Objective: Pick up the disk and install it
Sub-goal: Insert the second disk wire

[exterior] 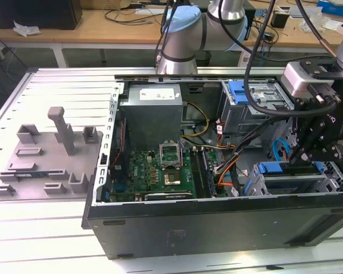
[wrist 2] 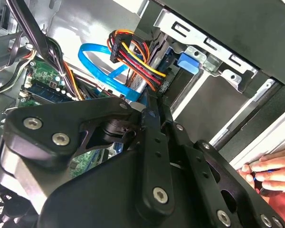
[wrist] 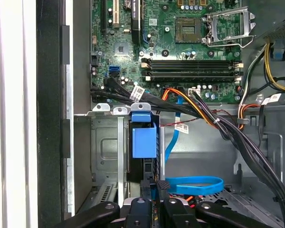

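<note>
1. One grey fixture plate [exterior: 46, 160] lies on the surface [exterior: 40, 240] at 9 o'clock in the exterior view.
2. One computer case [exterior: 217, 222] lies open on its side, likely so the drive bays can be reached from above.
3. Two blue latch pieces mark the cages, at 1 o'clock [exterior: 240, 91] and 4 o'clock [exterior: 274, 167].
4. The end effector [exterior: 308, 151], at 3 o'clock, appears closed narrowly around the disk [wrist: 151, 173], held edge-on in the cage slot, probably for sliding fully in.
5. One person's hands hold a small dark object beside the case.
</note>
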`<state>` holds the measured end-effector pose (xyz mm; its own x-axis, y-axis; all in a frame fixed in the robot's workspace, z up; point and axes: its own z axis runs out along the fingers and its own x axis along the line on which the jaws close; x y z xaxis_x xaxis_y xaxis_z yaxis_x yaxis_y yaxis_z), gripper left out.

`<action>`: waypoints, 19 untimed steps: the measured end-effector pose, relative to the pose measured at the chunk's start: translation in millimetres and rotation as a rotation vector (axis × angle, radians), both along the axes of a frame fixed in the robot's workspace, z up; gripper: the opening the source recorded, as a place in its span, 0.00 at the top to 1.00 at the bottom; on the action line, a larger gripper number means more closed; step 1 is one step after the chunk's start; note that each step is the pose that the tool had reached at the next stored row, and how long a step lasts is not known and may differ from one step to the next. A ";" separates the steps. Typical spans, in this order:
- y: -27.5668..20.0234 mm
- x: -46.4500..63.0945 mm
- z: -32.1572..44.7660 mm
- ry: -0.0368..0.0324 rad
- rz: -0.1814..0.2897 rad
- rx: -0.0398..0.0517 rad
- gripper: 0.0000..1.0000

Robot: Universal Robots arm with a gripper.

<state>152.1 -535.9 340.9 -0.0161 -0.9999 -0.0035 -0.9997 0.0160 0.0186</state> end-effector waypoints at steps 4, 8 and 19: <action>0.0 -0.2 -1.9 0.0000 0.001 0.0001 0.84; 0.0 -0.5 -2.6 -0.0001 0.002 -0.0001 0.84; -0.1 -2.0 2.9 -0.0013 0.003 0.0003 0.64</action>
